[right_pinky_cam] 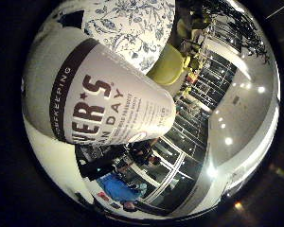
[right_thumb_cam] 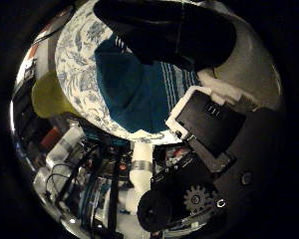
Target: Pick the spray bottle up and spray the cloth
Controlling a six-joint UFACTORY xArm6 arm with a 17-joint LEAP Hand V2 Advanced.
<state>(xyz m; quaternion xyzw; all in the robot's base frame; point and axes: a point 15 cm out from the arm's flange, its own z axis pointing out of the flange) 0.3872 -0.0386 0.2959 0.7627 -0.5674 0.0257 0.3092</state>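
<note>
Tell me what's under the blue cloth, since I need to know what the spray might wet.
The blue cloth lies on a floral-patterned tabletop. The hand hides the cloth's far edge.

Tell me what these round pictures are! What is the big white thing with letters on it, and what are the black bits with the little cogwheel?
Both pictures come from tiny cameras set in the palm of a robot hand, one near its thumb and one near its little finger. They see very wide, so everything looks bent.

The big white thing is a spray bottle. It fills so much of the little-finger picture because it is right against the palm. The black and white bits with the cogwheel are the robot hand itself, seen from the thumb side, with a dark finger curled across the view. It looks as if the hand is holding the bottle.

Below is a round table with a blue flowered tablecloth. On it lies a teal cloth, which the bottle is meant to spray. A yellow-green chair stands beside the table.
</note>
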